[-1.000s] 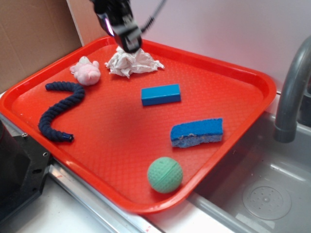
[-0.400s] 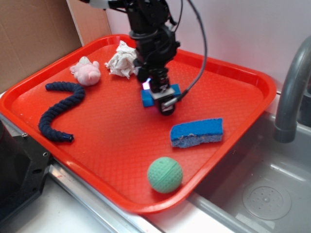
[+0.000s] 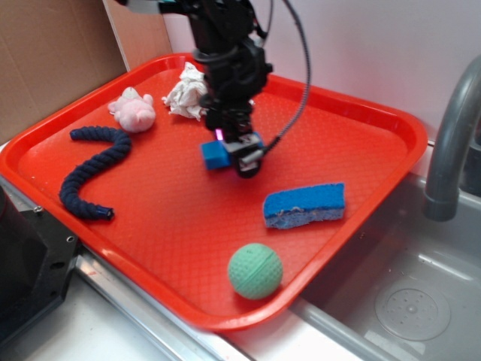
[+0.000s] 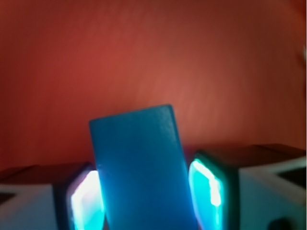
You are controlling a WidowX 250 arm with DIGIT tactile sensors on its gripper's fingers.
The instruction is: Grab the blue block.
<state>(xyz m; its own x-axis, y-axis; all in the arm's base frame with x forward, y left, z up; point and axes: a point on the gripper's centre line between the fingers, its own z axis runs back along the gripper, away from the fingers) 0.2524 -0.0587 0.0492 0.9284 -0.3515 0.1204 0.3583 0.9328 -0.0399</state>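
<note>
The blue block [image 3: 214, 156] is a smooth bright-blue bar. Its left end and a bit of its right end stick out from my gripper [image 3: 234, 154], over the middle of the red tray [image 3: 376, 113]. In the wrist view the blue block [image 4: 141, 172] fills the gap between my two glowing fingers [image 4: 207, 189], slightly tilted, with the pads tight against both of its long sides. My gripper [image 4: 146, 191] is shut on it. Whether the block rests on the tray or hangs just above it is not clear.
On the tray lie a blue sponge [image 3: 304, 204] at the right, a green ball [image 3: 255, 271] at the front, a dark rope [image 3: 90, 169] and a pink toy [image 3: 133, 110] at the left, and crumpled white paper [image 3: 184, 94] behind the arm. A grey faucet [image 3: 451, 143] and a sink [image 3: 406, 301] are at the right.
My gripper came from the back of the tray down onto the block, closed on it, and has shifted it slightly left and forward, turning it.
</note>
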